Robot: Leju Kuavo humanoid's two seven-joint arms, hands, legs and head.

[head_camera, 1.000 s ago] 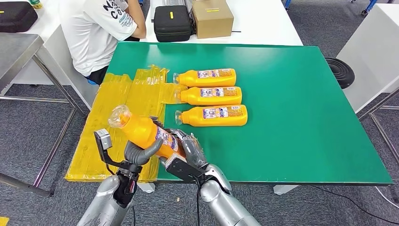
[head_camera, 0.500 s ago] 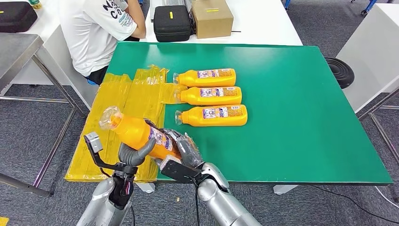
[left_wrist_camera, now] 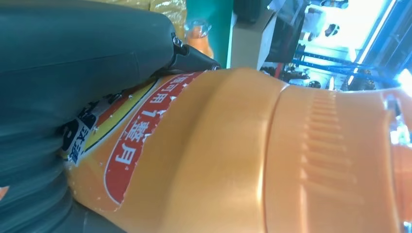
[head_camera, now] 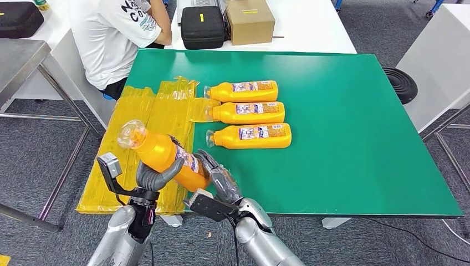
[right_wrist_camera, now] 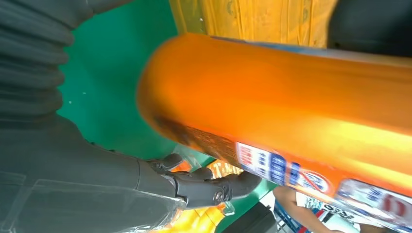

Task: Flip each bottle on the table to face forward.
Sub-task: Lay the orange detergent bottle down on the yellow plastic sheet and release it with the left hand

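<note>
The green table (head_camera: 343, 127) carries a yellow plastic sheet (head_camera: 145, 119) over its near-left part, draping past the left edge. Three orange bottles lie on their sides in a column left of the table's middle, caps pointing left, labels up: the far bottle (head_camera: 244, 91), the middle bottle (head_camera: 249, 113) and the near bottle (head_camera: 252, 136).

A fourth bottle (head_camera: 166, 157) is held in the air above the near-left corner, over the sheet. Since half a second ago its clear cap end has tipped a little higher and the right hand has let go of its lower end. The left hand (head_camera: 152, 177) is wrapped round the middle of the bottle's body, thumb over the top; in the left wrist view the thumb is off the red label (left_wrist_camera: 136, 141). The right hand (head_camera: 219, 177) now sits just right of the bottle's base with its fingers apart and nothing in it; the right wrist view shows a gap between its fingers (right_wrist_camera: 209, 187) and the bottle.

Beyond the far-left corner a person in a white shirt (head_camera: 119, 39) sits close against the table. On a white table behind stand a black case (head_camera: 203, 26) and a cardboard box (head_camera: 250, 21). A black round stool (head_camera: 401, 84) stands right of the green table.
</note>
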